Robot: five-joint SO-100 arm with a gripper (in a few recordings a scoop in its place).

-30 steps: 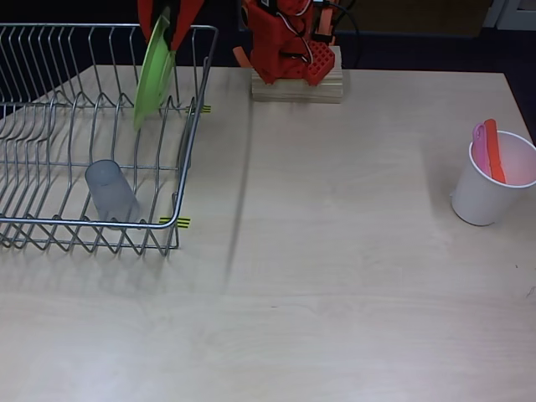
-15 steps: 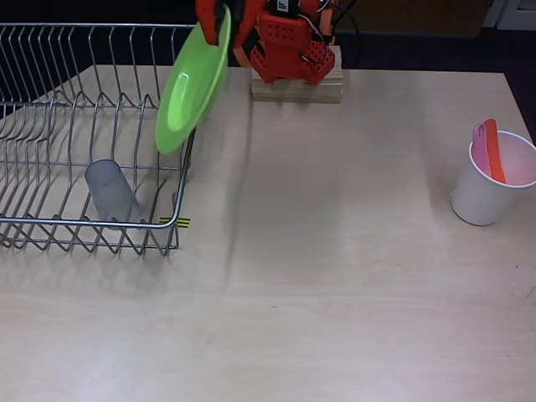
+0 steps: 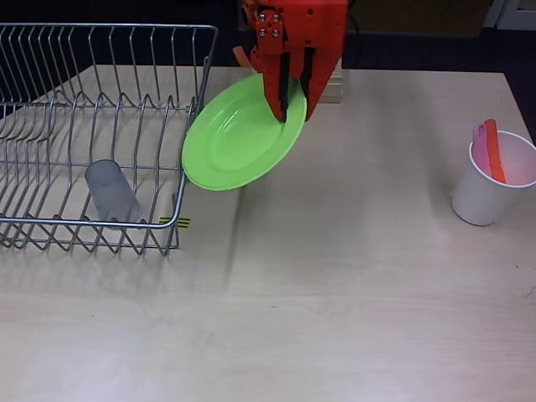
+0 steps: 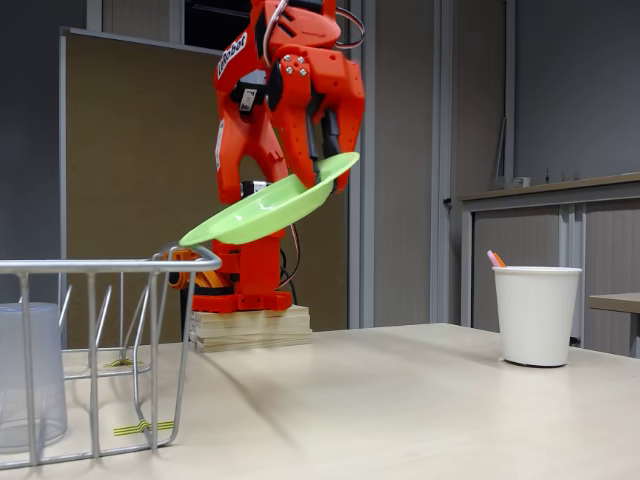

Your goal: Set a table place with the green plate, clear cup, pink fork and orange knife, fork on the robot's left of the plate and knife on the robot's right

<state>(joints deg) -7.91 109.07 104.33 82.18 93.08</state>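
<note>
Table: we see a pale wood-grain top running across both views.
Dish rack: we find this wire rack at the left of the overhead view, standing on the table, with yellow-and-black tape marks by its corner.
Wooden block: we see it at the far edge, a stack of pale boards.
Paper cup: we see it upright at the right, well apart from the rack.
</note>
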